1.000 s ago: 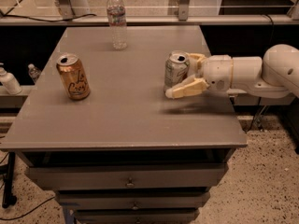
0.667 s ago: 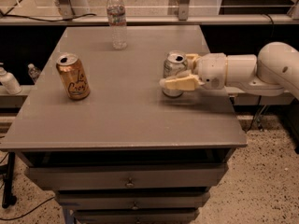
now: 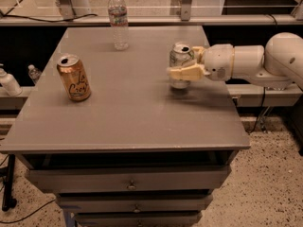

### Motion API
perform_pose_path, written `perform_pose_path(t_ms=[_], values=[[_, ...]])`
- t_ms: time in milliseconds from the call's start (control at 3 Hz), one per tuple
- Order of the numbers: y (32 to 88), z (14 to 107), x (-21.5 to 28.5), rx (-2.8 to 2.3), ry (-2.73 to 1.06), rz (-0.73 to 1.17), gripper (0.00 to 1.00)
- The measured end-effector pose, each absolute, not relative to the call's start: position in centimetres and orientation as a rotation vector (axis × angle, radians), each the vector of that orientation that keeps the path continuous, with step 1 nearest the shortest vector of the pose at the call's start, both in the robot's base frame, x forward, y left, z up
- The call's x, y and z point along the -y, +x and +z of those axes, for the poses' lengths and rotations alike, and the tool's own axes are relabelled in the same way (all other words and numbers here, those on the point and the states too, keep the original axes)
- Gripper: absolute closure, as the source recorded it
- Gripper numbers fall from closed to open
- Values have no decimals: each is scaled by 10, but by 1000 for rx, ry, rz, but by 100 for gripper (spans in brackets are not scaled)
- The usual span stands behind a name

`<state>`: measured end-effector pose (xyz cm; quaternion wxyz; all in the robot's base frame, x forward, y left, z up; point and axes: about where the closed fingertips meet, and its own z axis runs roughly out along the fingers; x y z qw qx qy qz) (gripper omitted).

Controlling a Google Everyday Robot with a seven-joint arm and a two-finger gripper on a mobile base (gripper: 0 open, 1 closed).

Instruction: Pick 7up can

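The 7up can [image 3: 180, 60], silver with a silver top, stands upright right of the middle of the grey table [image 3: 128, 122]. My gripper [image 3: 188, 64] reaches in from the right on a white arm [image 3: 265, 60]. Its cream fingers [image 3: 184, 73] are closed on the can, one across its front and one behind its upper right side. The can's base is at or just above the tabletop, with a shadow under it.
An orange-gold can [image 3: 74, 78] stands at the table's left. A clear water bottle [image 3: 118, 19] stands at the back centre. Drawers [image 3: 130, 183] sit below the front edge. White bottles [image 3: 8, 83] stand on a lower ledge at far left.
My gripper has moved slightly up at the 7up can and its front finger has closed in against the can. The can sits slightly higher in the picture than before.
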<state>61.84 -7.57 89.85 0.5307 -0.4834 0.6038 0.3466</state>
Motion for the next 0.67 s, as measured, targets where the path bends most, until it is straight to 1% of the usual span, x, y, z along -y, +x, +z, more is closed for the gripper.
perform_pose_path(t_ms=[333, 667], values=[[626, 957, 95, -1422, -1099, 851, 100], [625, 958, 95, -1433, -1094, 867, 100]])
